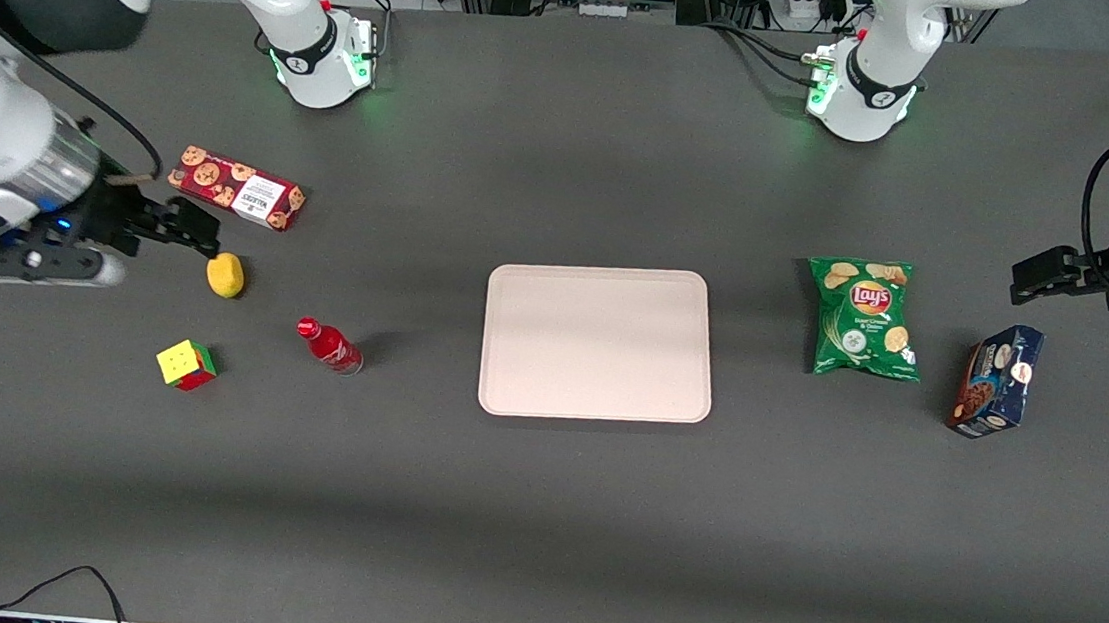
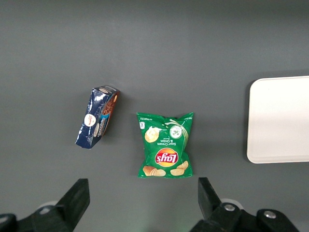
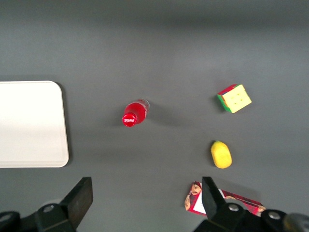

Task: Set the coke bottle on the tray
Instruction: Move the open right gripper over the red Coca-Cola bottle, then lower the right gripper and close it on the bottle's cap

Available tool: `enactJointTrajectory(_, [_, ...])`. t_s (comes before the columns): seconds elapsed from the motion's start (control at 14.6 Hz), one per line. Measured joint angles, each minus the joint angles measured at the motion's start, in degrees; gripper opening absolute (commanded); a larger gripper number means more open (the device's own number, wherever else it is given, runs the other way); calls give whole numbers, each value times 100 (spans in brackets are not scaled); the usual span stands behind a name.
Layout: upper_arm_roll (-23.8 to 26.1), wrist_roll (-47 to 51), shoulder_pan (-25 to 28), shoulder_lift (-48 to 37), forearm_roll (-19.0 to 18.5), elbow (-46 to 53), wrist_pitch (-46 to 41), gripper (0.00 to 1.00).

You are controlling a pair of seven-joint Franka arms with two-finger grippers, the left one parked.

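One gripper [image 1: 193,226] hangs with its fingers spread, above the table [image 1: 537,511] at the working arm's end, holding nothing. One tray [image 1: 598,341] lies on the table. One coke bottle [image 1: 330,345] stands apart from the tray. There is one red cookie box [image 1: 237,187], one yellow lemon [image 1: 225,275], one puzzle cube [image 1: 186,364], one green bag of chips [image 1: 863,316] and one dark blue cookie box [image 1: 996,380].

red coke bottle [image 1: 330,344] upright, beside beige tray [image 1: 598,343]
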Motion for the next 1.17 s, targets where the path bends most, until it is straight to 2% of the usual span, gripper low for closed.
enactJointTrajectory(0.27, [269,267,2,57,-14,-742,673,100])
enactJointTrajectory(0.75, [441,370,1,31,-46,-2083,2153,100])
enactJointTrajectory(1.17, [443,370,-1,413,-198,-2363,2900,100])
